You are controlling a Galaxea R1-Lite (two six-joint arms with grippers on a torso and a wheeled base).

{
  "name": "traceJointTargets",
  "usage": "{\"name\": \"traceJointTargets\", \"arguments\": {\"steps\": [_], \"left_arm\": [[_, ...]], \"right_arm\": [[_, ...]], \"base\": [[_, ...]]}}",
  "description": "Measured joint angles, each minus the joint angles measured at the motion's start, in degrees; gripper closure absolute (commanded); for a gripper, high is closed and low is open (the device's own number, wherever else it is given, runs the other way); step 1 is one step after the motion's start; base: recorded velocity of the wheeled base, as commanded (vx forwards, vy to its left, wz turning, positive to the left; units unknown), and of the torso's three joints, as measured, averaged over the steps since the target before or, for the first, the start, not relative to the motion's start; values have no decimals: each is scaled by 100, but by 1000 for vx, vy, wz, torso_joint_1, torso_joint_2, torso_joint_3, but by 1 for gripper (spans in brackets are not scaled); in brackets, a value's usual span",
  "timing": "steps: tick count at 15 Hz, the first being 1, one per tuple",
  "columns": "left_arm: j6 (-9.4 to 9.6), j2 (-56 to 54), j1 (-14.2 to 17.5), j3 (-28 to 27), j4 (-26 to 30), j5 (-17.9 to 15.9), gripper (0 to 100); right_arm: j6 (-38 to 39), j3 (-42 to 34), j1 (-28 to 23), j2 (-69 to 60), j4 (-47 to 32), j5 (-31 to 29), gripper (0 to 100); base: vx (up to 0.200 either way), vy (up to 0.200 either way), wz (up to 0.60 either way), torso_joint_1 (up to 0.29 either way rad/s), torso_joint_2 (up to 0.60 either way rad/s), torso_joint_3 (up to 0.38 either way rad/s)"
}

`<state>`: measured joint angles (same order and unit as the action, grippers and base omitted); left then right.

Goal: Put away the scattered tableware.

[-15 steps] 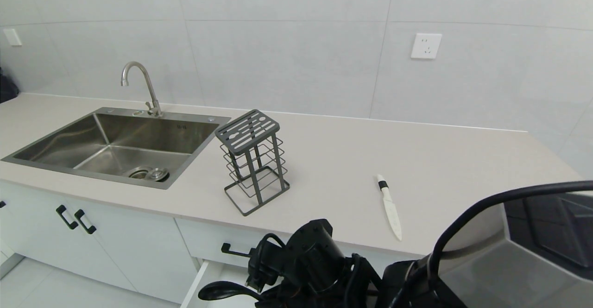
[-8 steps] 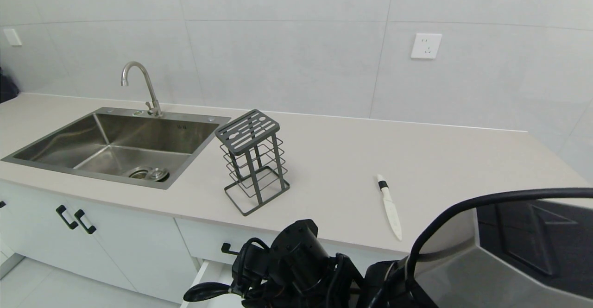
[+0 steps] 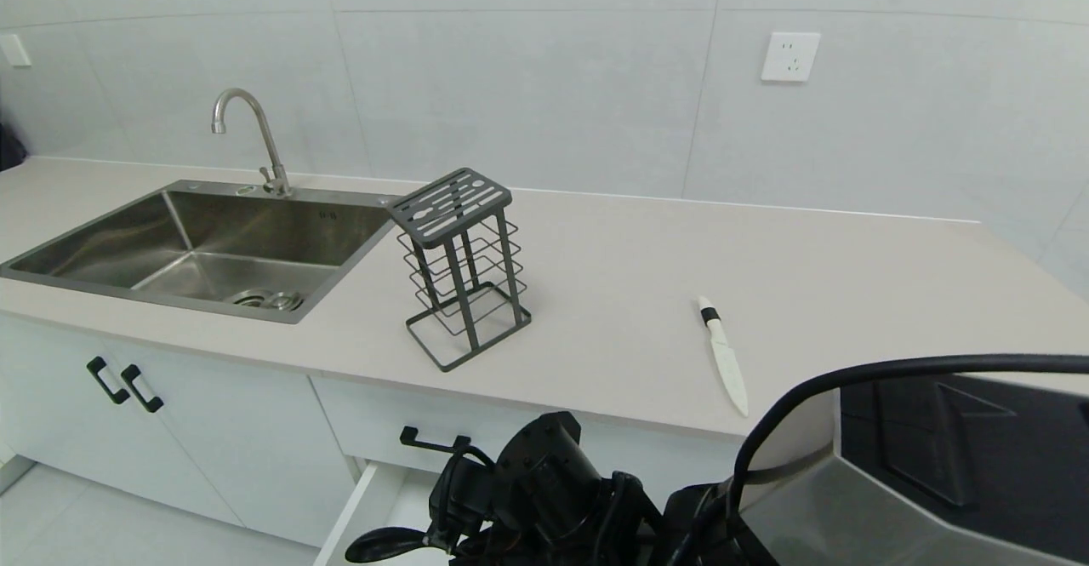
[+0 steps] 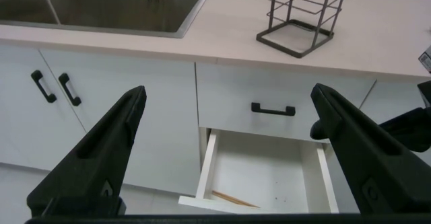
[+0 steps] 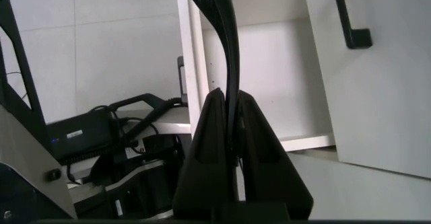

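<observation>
A white knife [image 3: 722, 355] with a black band lies on the counter's right side, near the front edge. A dark wire cutlery rack [image 3: 459, 268] stands mid-counter. Below the counter a white drawer [image 4: 205, 167] is pulled out, with thin wooden chopsticks [image 4: 232, 198] lying in it. My left gripper [image 4: 229, 96] is open and empty, held in front of that drawer. My right gripper [image 5: 232, 109] is shut on the thin handle of a black spoon [image 5: 225, 35]. The black spoon's bowl [image 3: 387, 542] sticks out low in the head view, beside the open drawer [image 3: 362, 506].
A steel sink [image 3: 51, 247] with a tap [image 3: 247, 136] takes up the counter's left end. Cabinet doors with black handles [image 3: 123, 383] sit under it. A closed drawer with a black handle [image 4: 273, 108] lies above the open one. Bare counter [image 3: 612, 294] lies between rack and knife.
The head camera has shifted, so the counter sits higher in view and more of the drawer shows. The arm holding the black spoon moved slightly left and lower.
</observation>
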<state>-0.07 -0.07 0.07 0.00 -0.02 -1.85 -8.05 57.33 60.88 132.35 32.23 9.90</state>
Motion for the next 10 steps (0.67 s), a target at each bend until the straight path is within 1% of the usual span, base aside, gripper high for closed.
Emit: {"name": "traceJointTargets", "arguments": {"steps": [10], "left_arm": [[0, 0, 0, 0, -2, 2, 0]], "right_arm": [[-35, 2, -7, 30, 0, 2, 100]], "base": [[0, 0, 0, -264, 521, 255]]}}
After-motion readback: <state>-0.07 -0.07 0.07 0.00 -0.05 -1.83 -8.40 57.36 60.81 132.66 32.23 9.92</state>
